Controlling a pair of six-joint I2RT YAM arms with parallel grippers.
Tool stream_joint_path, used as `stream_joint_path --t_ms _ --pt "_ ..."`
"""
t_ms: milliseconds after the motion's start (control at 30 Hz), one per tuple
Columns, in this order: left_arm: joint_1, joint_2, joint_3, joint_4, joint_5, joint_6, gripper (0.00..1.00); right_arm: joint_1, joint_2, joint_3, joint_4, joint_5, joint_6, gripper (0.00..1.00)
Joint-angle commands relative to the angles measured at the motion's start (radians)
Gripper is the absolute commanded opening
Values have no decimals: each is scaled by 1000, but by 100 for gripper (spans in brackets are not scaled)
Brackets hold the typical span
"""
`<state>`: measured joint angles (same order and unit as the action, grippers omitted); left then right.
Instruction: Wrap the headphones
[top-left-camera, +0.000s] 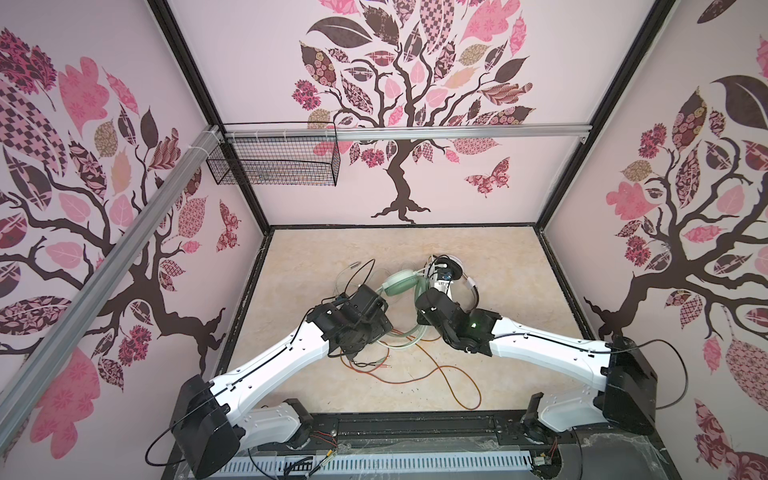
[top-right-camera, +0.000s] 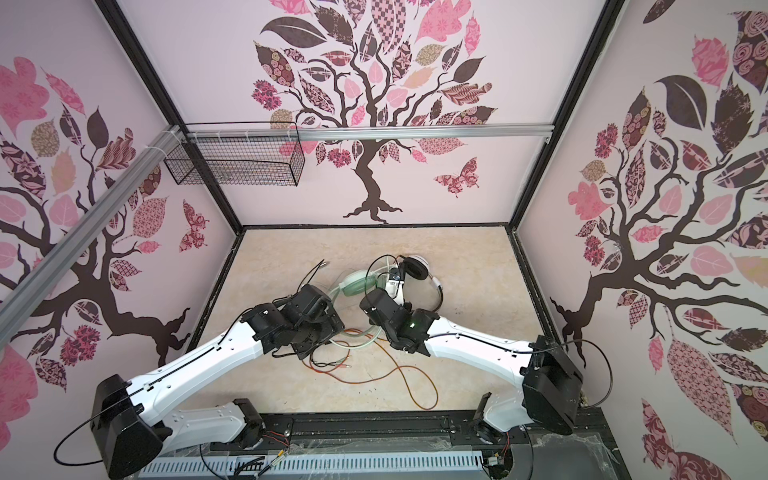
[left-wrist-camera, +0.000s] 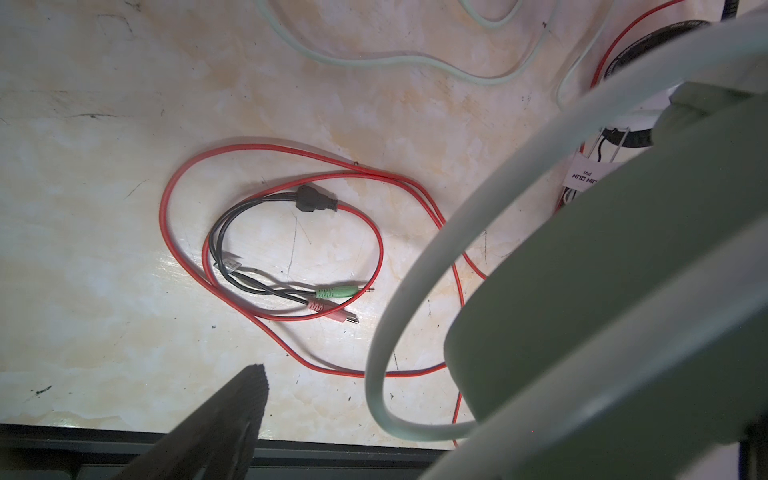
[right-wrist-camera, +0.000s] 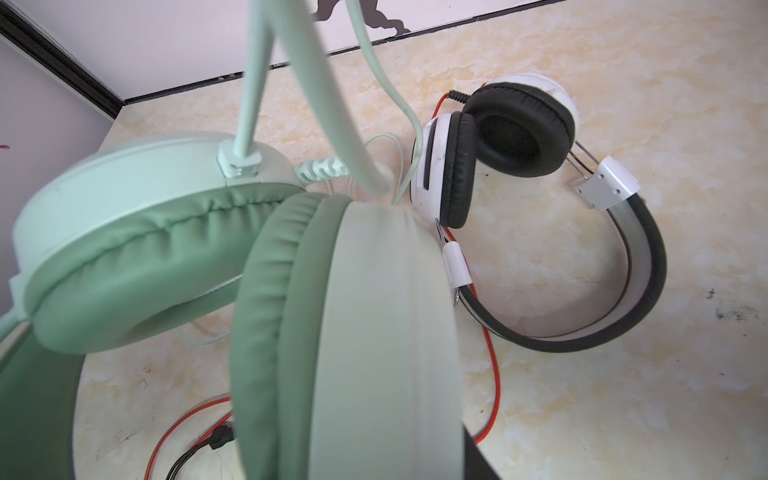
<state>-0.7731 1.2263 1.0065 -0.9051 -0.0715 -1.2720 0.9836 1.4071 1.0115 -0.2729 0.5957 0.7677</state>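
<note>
The right gripper (top-left-camera: 429, 296) is clamping, as far as I can make out, onto one ear cup of the mint-green headset (right-wrist-camera: 353, 332). It looks to be holding the headset well clear of the table so the pale green cable (left-wrist-camera: 374, 62) trailing below can be gathered. Its jaws are mostly hiding behind the cup. The left gripper (top-left-camera: 369, 299) is standing wide open right beside that headset, gripping nothing, with one dark finger (left-wrist-camera: 237, 407) showing. I'd guess it is placed there to catch the cable. Beneath it the orange-red cable (left-wrist-camera: 270, 149) is lying in loose loops, ending in green and pink plugs (left-wrist-camera: 336, 293). Just beyond the right gripper's tips the white-and-black headset (right-wrist-camera: 519, 133) is resting on the surface, untouched. Everything is sitting on a beige marbled tabletop (top-left-camera: 498, 266) scuffed with dark marks. The booth's walls (top-left-camera: 249, 83) are wearing pink-and-brown tree prints, and a wire basket (top-left-camera: 274, 164) is hanging far beyond both grippers.
</note>
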Motion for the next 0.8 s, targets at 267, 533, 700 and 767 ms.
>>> stream_joint_path --t_ms 267,533,700,767 --pt "-2 21 40 29 -19 23 95 11 -6 70 43 11 25 33" --pt "-2 24 15 53 14 17 75 12 -10 76 43 36 30 33" --pt "-2 21 17 46 6 23 58 14 -16 72 42 44 33 33" --pt "-2 20 18 45 8 27 55 16 -19 70 44 37 34 33"
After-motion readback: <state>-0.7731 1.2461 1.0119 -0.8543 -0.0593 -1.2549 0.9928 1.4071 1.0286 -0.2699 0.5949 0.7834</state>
